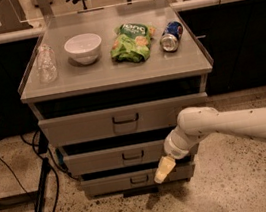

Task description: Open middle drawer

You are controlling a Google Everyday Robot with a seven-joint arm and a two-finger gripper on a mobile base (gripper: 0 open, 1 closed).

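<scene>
A grey metal cabinet has three drawer fronts stacked under its top. The middle drawer (pixel 111 158) is a wide low grey front with a small dark pull handle (pixel 132 155) at its centre. It sits between the top front (pixel 86 127) and the bottom front (pixel 110 184). My gripper (pixel 162 170) hangs from the white arm (pixel 227 125), which comes in from the right. The gripper is in front of the right part of the bottom front, below and to the right of the middle drawer's handle. It holds nothing that I can see.
On the cabinet top (pixel 113 76) stand a clear plastic bottle (pixel 46 63), a white bowl (pixel 83 48), a green chip bag (pixel 131 42) and a blue can (pixel 171 35) on its side. A black stand leg (pixel 40 202) and cables lie on the speckled floor at the left.
</scene>
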